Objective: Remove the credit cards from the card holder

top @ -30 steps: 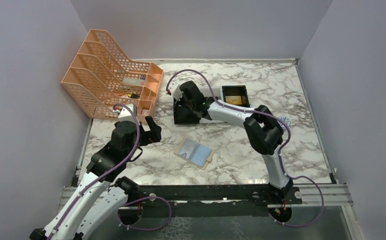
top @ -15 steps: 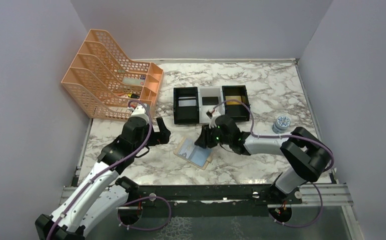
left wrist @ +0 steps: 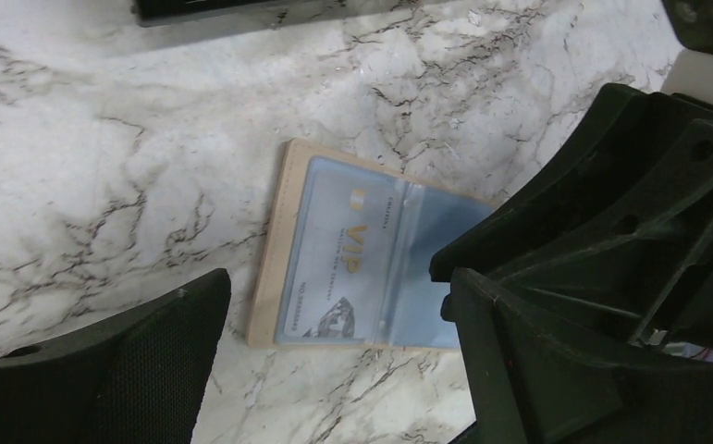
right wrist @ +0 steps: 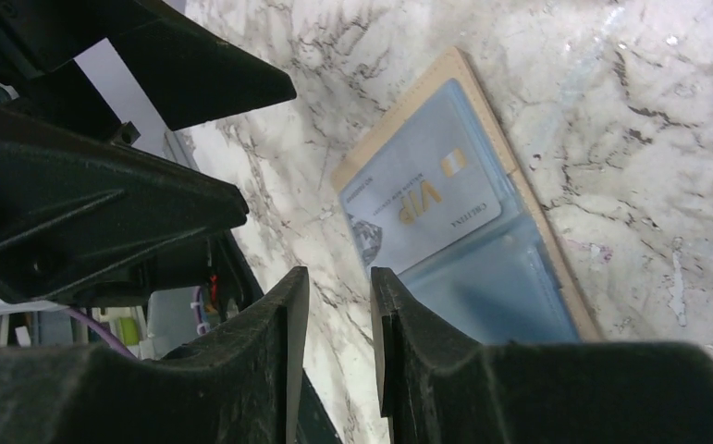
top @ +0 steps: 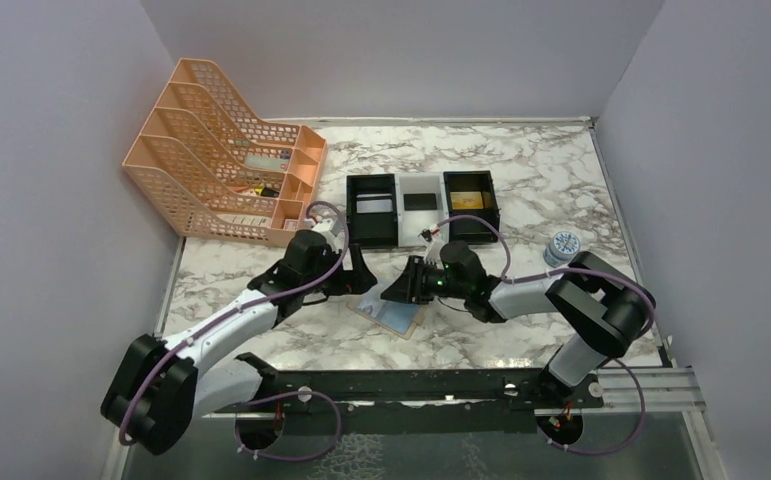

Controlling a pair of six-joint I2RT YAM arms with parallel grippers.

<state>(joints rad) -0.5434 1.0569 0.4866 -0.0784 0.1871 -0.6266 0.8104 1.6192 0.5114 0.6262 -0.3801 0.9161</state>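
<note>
The card holder (top: pixel 393 312) lies open and flat on the marble table, tan rim up, grey-blue faces showing. A pale VIP card (left wrist: pixel 348 259) sits under its clear left sleeve; the other sleeve looks empty. The holder also shows in the right wrist view (right wrist: pixel 510 277), with the card (right wrist: pixel 426 203). My left gripper (top: pixel 359 282) is open wide, low over the holder's left edge (left wrist: pixel 334 370). My right gripper (top: pixel 398 292) hovers over the holder's near side, its jaws a narrow gap apart and empty (right wrist: pixel 338 314). The two grippers are close together.
Behind the holder stand a black tray (top: pixel 372 232) with a light card, a white tray (top: pixel 420 222) and a black tray (top: pixel 470 215) with a gold card. A peach file rack (top: pixel 221 165) is at the back left. A small round blue-white object (top: pixel 562 245) lies at the right.
My right arm swung from the trays down to the card holder. My left arm moved right and lowered its gripper at the holder's left edge. The holder has not moved.
</note>
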